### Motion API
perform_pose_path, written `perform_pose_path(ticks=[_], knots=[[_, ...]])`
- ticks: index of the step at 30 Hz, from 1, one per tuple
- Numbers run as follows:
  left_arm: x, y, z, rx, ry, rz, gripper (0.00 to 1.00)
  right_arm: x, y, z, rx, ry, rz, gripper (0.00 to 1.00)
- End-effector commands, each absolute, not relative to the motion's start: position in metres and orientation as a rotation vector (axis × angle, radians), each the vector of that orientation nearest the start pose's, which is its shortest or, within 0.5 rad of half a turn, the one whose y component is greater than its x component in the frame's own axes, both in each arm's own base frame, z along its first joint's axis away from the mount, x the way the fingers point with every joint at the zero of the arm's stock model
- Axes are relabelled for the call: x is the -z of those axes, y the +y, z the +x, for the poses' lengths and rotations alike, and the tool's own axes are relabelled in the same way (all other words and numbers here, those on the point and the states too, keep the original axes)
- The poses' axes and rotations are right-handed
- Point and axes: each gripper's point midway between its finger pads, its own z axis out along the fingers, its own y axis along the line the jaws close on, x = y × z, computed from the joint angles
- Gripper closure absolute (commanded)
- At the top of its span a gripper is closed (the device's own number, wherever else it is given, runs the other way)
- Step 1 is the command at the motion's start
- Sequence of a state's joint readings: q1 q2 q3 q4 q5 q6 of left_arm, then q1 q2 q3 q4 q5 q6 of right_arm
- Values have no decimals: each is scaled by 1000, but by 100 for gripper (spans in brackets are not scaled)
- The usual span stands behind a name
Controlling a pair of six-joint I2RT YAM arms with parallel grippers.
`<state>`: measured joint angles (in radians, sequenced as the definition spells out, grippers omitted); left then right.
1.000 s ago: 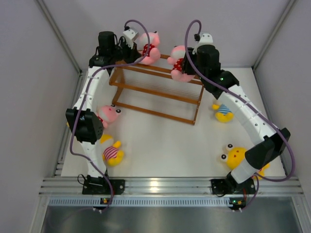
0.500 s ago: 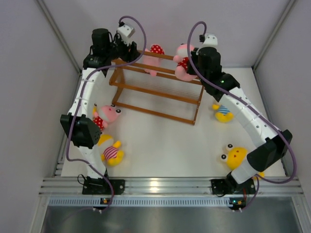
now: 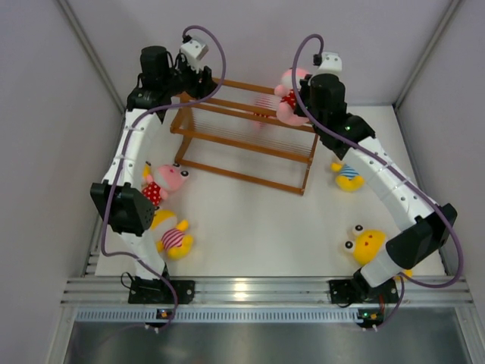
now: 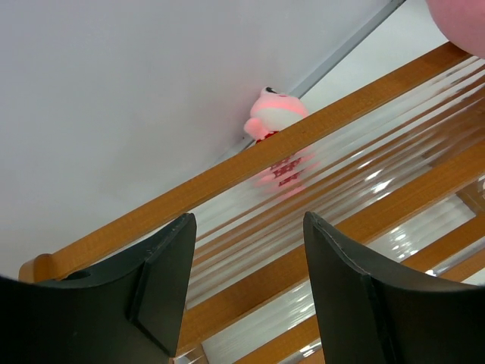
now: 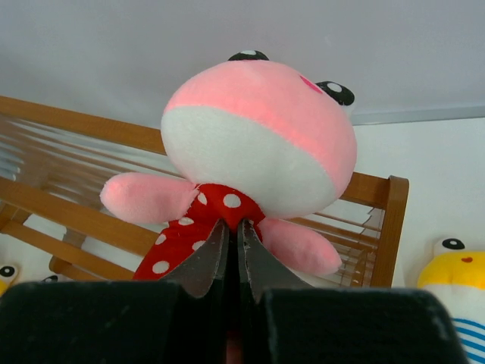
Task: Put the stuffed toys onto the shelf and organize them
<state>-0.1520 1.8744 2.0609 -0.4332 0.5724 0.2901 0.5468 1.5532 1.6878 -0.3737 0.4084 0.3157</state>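
Right claw [image 5: 233,227] is pressed together on the red dotted outfit of a pink toy [image 5: 258,136], holding it just over the right end of the shelf [image 5: 390,220] (a pinch on loose cloth is probably the surest hold on so round a doll). Left claw [image 4: 246,221] stands spread and empty by the shelf's left end. Its wrist camera shows what the overhead view gives only as a red smear: a second pink toy [image 4: 276,114] at the far top rail, blurred, so I cannot tell whether it rests on the rails or lies behind them. The overhead view also shows a third pink toy [image 3: 168,180] and yellow toys [image 3: 367,244] lying on the worktop [image 3: 250,227].
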Motion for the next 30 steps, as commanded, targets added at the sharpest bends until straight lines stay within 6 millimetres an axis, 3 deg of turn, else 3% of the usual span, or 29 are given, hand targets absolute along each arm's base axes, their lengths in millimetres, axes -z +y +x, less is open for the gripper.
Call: perform_pose_path(ticks=[1,17,25,30], knots=[[-425,-164,500,400,1495,780,36,-405,177,435,-214,1717,139,100],[-418,-140,487,284,1545,727,34,-386,164,432,-186,1733,255,98],[-425,-138,482,279,1535,721,33,-402,164,425,-210,1711,229,63],[-423,-138,481,282,1540,719,33,-416,166,419,-238,1692,195,51]])
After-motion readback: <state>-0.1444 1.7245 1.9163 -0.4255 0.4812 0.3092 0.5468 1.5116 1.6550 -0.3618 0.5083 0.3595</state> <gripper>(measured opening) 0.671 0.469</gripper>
